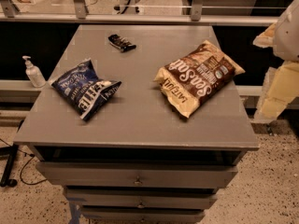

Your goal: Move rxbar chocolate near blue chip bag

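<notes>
Camera view: pre-grasp step, w/ rxbar chocolate [122, 42] flat at far end of grey tabletop [140, 113], well apart from blue chip bag [84, 88] front-left, gripper [279, 90] off right side, grip state open; next prob. reach across, pinch bar low.

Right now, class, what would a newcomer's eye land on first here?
The big brown-and-cream Sea Salt bag lies right of centre on the grey table, and the blue chip bag lies at left. The small dark rxbar chocolate lies near the far edge. The robot's hand hangs beyond the right side.
</notes>
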